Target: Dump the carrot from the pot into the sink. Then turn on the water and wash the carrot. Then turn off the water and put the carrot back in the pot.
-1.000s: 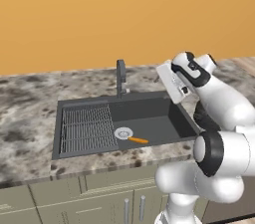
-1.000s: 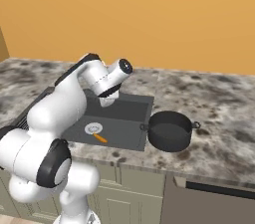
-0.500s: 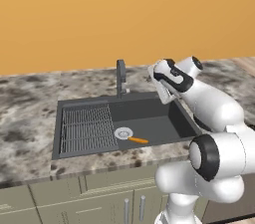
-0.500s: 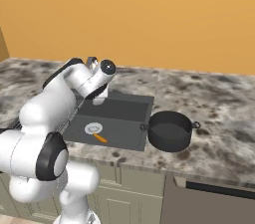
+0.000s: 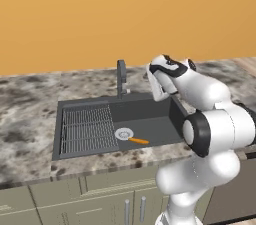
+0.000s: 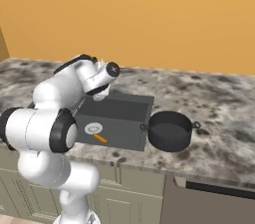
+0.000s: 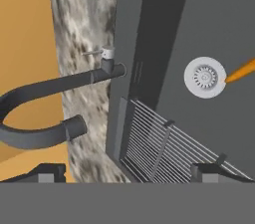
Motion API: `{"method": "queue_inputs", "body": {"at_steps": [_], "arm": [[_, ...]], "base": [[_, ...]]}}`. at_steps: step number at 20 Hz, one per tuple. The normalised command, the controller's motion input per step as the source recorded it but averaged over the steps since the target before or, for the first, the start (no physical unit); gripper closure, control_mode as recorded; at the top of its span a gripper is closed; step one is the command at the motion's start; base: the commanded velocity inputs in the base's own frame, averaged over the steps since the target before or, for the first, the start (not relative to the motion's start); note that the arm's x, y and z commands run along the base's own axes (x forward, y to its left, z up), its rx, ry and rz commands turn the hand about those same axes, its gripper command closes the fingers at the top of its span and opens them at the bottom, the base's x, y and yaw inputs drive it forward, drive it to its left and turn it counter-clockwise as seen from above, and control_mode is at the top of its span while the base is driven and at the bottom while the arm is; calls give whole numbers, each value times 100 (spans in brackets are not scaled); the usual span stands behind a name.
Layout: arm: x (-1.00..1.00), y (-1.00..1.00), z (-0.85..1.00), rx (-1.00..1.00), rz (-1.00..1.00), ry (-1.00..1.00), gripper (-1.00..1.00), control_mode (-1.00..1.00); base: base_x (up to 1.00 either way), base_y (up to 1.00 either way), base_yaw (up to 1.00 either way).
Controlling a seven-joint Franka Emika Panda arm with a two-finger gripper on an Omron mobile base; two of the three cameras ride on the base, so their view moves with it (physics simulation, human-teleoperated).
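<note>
Carrot (image 5: 138, 141) lies in the sink (image 5: 150, 114) touching the drain (image 5: 124, 133); pot (image 6: 170, 130) sits on the table beside the basin. Fingers (image 7: 50, 172) spread, grasping nothing. Aim for the faucet (image 5: 121, 77) lever, push gently. One carrot, one pot, one faucet.

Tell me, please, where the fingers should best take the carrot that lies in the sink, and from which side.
Probably at the middle of the carrot, from straight above, fingers closing across its thin width. It lies flat on the sink floor, one end beside the drain, so no side approach gets under it.
</note>
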Motion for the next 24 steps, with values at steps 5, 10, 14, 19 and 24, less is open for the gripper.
{"method": "queue_inputs", "body": {"at_steps": [5,10,14,19,24], "arm": [[28,0,-11,15,0,0,-100,-100],[23,6,-16,2,0,0,-100,-100],[20,21,-21,-1,0,0,-100,-100],[19,14,-16,0,0,0,-100,-100],[22,1,-15,0,0,0,-100,-100]], "base": [[0,0,0],[0,0,0],[0,0,0],[0,0,0],[0,0,0]]}}
